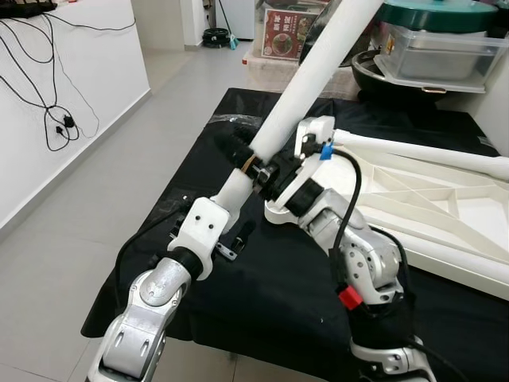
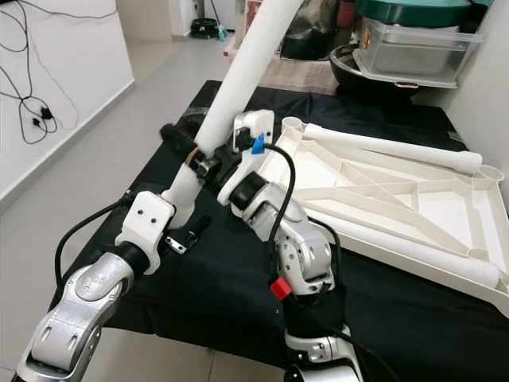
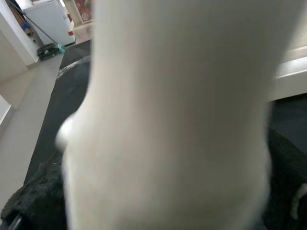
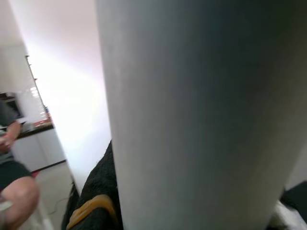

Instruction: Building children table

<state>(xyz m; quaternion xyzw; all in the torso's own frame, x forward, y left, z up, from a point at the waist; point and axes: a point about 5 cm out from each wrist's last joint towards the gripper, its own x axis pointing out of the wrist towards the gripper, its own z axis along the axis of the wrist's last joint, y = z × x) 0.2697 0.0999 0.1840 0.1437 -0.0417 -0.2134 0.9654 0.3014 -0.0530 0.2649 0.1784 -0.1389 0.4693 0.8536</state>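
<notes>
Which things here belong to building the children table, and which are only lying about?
For the job:
- white table leg, held tilted by the right end effector, left end effector open around its lower end
- upturned white table top
- second leg lying on it

Lying about:
- stacked containers
- wall cables

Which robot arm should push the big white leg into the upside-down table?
Probably the right. Only the right pincer grips the white leg, and the right arm lies on the side of the table top and its corner socket, so it can guide the leg there.
</notes>
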